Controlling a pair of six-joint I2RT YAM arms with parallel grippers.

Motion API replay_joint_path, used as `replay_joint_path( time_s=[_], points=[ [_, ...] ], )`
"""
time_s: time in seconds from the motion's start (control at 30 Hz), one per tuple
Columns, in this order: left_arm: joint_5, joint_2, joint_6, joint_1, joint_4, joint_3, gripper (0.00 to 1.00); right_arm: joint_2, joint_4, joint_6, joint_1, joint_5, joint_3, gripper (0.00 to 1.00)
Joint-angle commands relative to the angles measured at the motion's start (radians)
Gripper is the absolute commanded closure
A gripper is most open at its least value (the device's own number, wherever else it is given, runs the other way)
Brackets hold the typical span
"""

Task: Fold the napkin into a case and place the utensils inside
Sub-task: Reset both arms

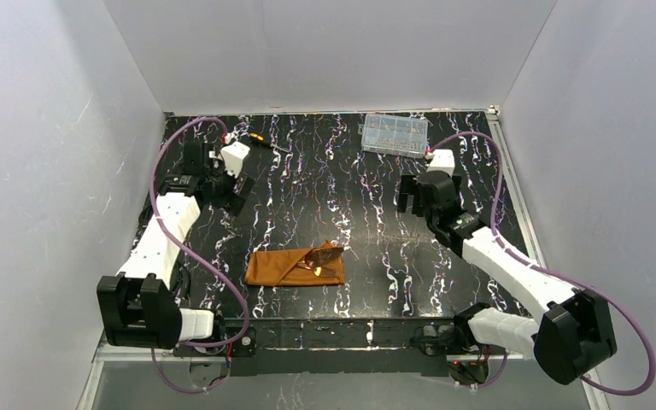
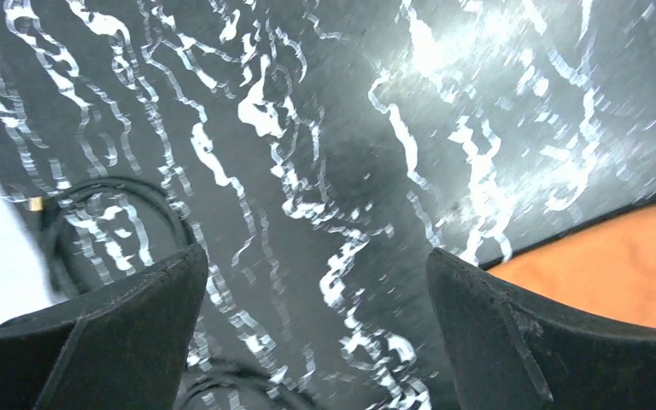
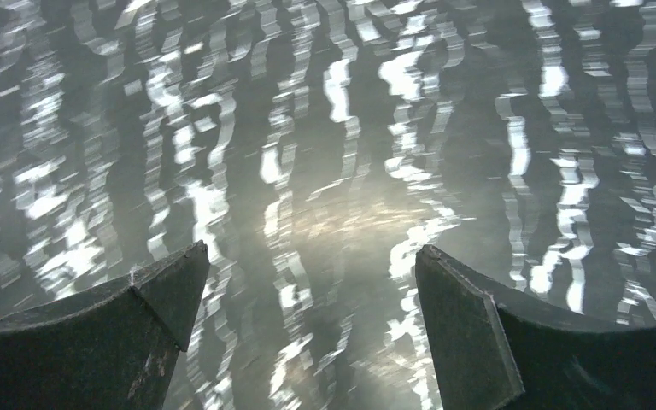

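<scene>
Napkin [image 1: 284, 268], rust-orange, lies folded into a narrow flat case close to the near edge of the counter [image 1: 325, 188], between the two arm bases, nearer the left one. Its long side runs along that edge. At its right end a flap of cloth stands open, and the copper-coloured utensils [image 1: 325, 261] sit there, partly tucked under the fabric; they are probably two or three pieces, but the top view is too small to count them. In the left wrist view a strip of the same orange cloth shows at the right edge, partly behind one black finger [image 2: 512, 342].

The left claw [image 1: 237, 195] hangs over the left part of the counter, well apart from the napkin, its jaws spread wide with only the black-and-white marbled surface between them. The right claw [image 1: 413, 193] hangs over the right part, also well clear of the cloth, jaws wide and holding nothing; its wrist view shows just blurred counter.

Near the far edge, a screwdriver [image 1: 265, 141] lies toward the left corner and a clear compartment box [image 1: 395, 134] toward the right.
</scene>
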Motion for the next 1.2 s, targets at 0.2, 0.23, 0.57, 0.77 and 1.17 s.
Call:
replay_joint_path(
  time_s=[0.2,0.23,0.57,0.77,1.17],
  points=[
    [0.161,0.013,-0.359,0.024,0.648,-0.347,0.02,-0.022,0.741,-0.146,-0.154,0.521,-0.386,0.01],
    [0.155,0.028,-0.359,0.024,0.682,-0.366,0.02,-0.004,0.779,-0.150,-0.178,0.521,-0.404,0.01],
    [0.119,0.073,-0.363,0.031,1.215,-0.657,0.01,0.195,1.036,-0.187,-0.304,0.417,-0.483,0.01],
    [0.063,0.117,-0.425,0.045,1.397,-0.711,0.01,0.351,1.229,-0.240,-0.357,0.273,-0.515,0.01],
    [0.039,0.171,-0.443,0.055,1.651,-0.825,0.01,0.469,1.393,-0.340,-0.391,0.012,-0.532,0.01]
  ],
)
